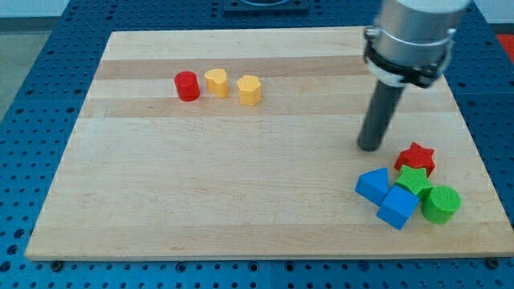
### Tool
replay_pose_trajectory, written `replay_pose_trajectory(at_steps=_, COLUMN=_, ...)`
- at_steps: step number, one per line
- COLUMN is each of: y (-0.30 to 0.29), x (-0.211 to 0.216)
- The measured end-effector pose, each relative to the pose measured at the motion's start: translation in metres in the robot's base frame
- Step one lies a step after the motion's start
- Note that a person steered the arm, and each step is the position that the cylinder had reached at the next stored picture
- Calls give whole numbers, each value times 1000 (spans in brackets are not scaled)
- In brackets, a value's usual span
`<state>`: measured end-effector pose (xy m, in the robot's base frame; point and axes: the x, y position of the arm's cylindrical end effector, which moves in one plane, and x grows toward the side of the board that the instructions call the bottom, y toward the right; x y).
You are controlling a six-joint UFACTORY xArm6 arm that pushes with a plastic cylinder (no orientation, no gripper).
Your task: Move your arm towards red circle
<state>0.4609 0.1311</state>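
Red circle: the red circle point(187, 85) stands in the far left part of the tabletop point(241, 193), the leftmost of a short row of three.
Its neighbours: a yellow block point(216, 82) sits just right of it, close but whether touching I cannot tell; a second yellow block point(250, 90) stands a little further right, apart from the first. Their shapes read as heart-like or rounded, not sharp enough to be sure.
My tip: my tip point(370, 148) rests on the tabletop at the right side, just left of and slightly beyond the near-right cluster, touching none of the blocks as far as I can see.
Pincer: there is none on this arm, so no open or closed state can be told; the rod ends plain.
Cluster by the tip: a red star point(416, 158), a green star point(414, 181), a green cylinder point(441, 203), a blue triangular block point(373, 185) and a blue cube point(398, 208) are bunched together at the near right.
Deciding relation: the red circle lies well apart from my tip, far to the left and somewhat further back.
Path judgement: a straight line leftward and back would meet the two yellow blocks first, since they stand between; coming in slightly nearer than the row looks cleaner.
Progress: the approach looks hardly begun.
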Motion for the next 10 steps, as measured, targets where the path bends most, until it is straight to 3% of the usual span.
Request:
replay_pose_trajectory(at_steps=1, y=-29, x=-4)
replay_pose_trajectory(at_steps=3, y=-185, x=18)
replay_pose_trajectory(at_steps=4, y=-278, x=5)
replay_pose_trajectory(at_steps=5, y=-331, x=-41)
replay_pose_trajectory(at_steps=6, y=-344, x=-75)
replay_pose_trajectory(at_steps=10, y=-321, x=-113)
